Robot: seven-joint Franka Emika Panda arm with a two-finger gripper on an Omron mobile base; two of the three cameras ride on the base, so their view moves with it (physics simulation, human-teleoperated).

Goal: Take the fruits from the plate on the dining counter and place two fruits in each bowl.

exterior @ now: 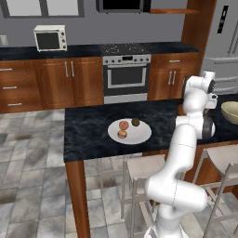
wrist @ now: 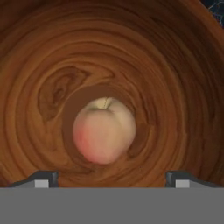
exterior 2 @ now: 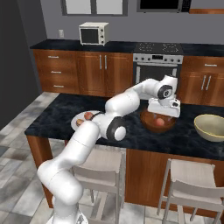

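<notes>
My gripper (wrist: 111,180) is open, its fingertips (wrist: 41,179) wide apart just above the reddish-brown wooden bowl (wrist: 65,52). A pale pink fruit (wrist: 104,135) lies loose on the bowl's bottom, free of the fingers. From the right base view the gripper (exterior 2: 162,114) hangs over that bowl (exterior 2: 148,124), with the fruit (exterior 2: 160,123) inside. The white plate (exterior: 139,135) on the dining counter (exterior: 88,130) carries a reddish fruit (exterior: 123,125), a dark brown fruit (exterior: 135,122) and an orange-tan fruit (exterior: 122,134). The cream bowl (exterior 2: 211,127) stands to the right.
Stools (exterior 2: 188,170) stand along the counter's near side. My arm (exterior 2: 118,109) stretches over the counter and covers part of the plate (exterior 2: 75,119). Wall cabinets with a stove (exterior: 126,74) and a microwave (exterior: 50,38) line the back.
</notes>
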